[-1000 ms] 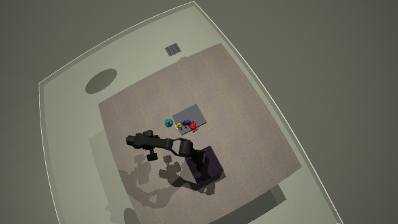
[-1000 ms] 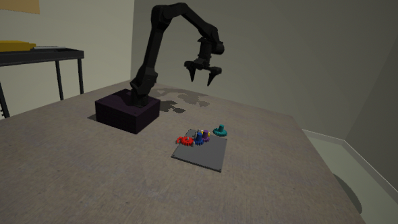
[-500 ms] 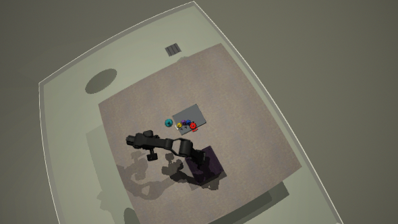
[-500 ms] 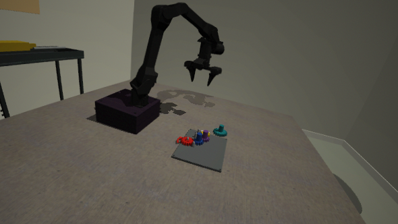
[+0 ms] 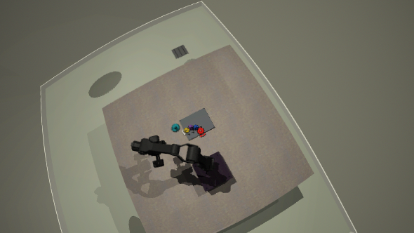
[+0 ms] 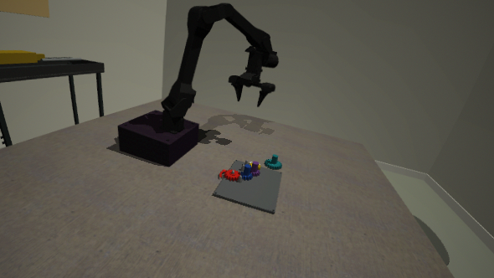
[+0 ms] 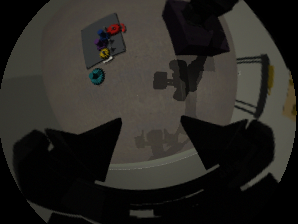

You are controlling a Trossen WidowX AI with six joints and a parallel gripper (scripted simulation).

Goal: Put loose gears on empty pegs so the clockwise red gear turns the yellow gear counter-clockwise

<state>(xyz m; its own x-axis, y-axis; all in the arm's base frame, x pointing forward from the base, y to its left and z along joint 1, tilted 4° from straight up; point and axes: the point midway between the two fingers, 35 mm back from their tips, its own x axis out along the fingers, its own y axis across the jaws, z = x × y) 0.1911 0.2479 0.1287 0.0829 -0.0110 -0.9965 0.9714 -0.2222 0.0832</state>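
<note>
On the grey board (image 5: 203, 116) (image 6: 259, 194) (image 7: 91, 38), the red gear (image 5: 202, 130) (image 6: 232, 175) (image 7: 114, 29), a blue gear (image 5: 196, 127) (image 6: 247, 172) (image 7: 102, 34), a purple gear (image 5: 191, 126) (image 6: 255, 168) (image 7: 100, 43) and the yellow gear (image 5: 186, 131) (image 7: 104, 53) stand in a row, close together. Blue and purple have upright handles and look low on the board; whether the teeth mesh is too small to tell. A teal gear (image 5: 175, 128) (image 6: 273, 163) (image 7: 97, 76) stands on the table beside the board. My gripper (image 6: 249, 103) (image 7: 152, 119) is open and empty, high above the table, away from the board.
The dark arm base (image 5: 222, 168) (image 6: 144, 144) (image 7: 182, 37) stands on the table. A red arrow (image 5: 203, 135) lies by the red gear, a white arrow (image 7: 108, 59) by the yellow gear. Small pegs show near the row. A side table stands behind.
</note>
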